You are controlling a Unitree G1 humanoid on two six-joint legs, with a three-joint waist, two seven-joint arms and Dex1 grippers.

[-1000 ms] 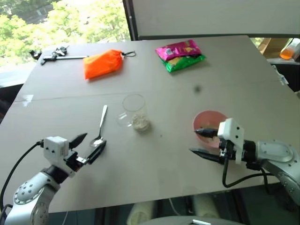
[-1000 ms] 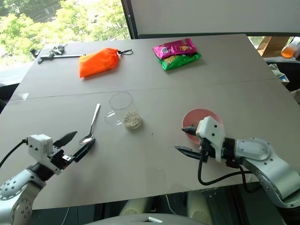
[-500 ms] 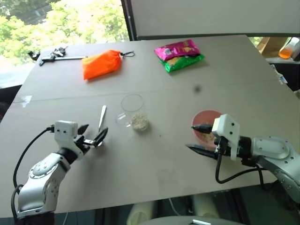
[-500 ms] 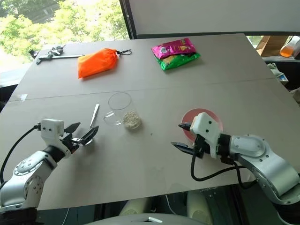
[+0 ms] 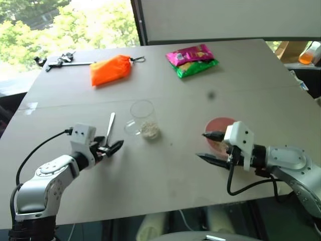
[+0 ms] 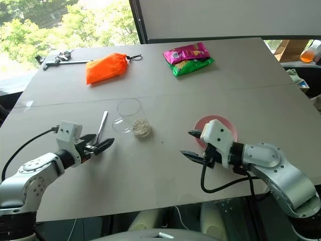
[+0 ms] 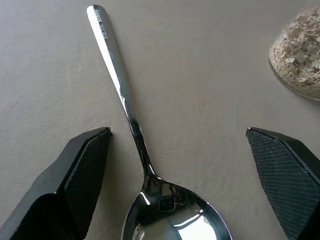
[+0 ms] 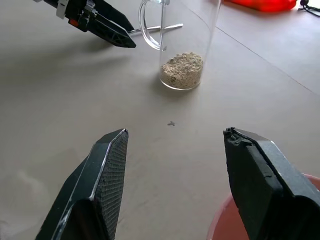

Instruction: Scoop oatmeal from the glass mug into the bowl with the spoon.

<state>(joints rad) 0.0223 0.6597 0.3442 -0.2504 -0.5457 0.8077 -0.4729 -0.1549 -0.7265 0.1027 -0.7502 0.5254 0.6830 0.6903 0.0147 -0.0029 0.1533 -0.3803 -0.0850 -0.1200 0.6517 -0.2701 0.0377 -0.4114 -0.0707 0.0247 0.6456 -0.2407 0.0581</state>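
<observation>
— Where is the spoon [image 7: 131, 117]?
— Flat on the surface [image 5: 165, 175], beside the glass mug [image 5: 144, 119] with its oatmeal [image 8: 182, 69]. My left fingers [image 7: 85, 175] are spread wide on both sides of it, holding nothing.
— And your right?
— Right fingers [image 8: 107, 175] open and empty, over the pink bowl [image 6: 228, 128].

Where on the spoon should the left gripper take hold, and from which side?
Grip the spoon on its thin handle, just above the bowl. It lies flat on the table, so come down from above with the open left gripper straddling the handle crosswise; the wide, curved bowl would likely slip.
</observation>
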